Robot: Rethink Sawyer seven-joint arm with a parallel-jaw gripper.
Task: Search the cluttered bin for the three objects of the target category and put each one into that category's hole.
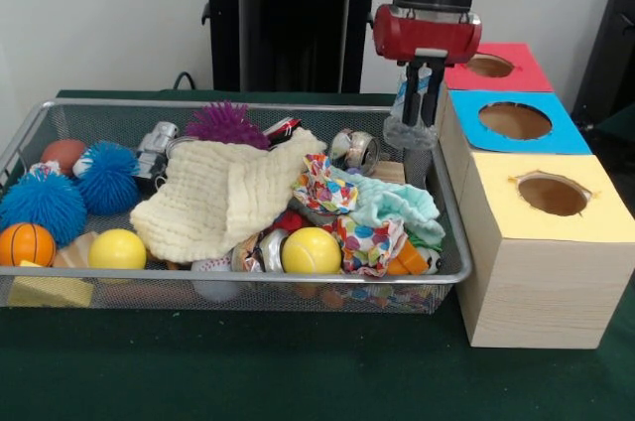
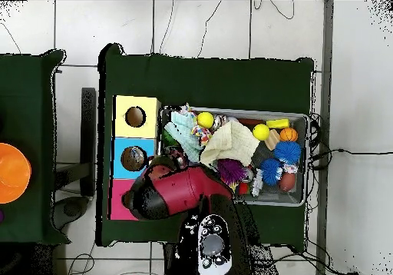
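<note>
While gripper [image 1: 424, 93] hangs clenched on clear plastic bottle [image 1: 411, 121] | bottle upright, long axis vert, over bin [image 1: 451, 272] edge | blue-topped hole [image 1: 515, 120] just beside bottle, pink hole [image 1: 490, 66] behind.

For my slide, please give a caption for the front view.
Gripper holds a clear plastic bottle above the mesh bin, beside the blue-topped box.

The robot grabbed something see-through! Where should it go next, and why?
Probably sideways, over the blue box's hole. The fingers are shut on a clear crumpled thing, held up off the clutter in the bin, right beside that box. Which hole is right, I cannot tell.
</note>
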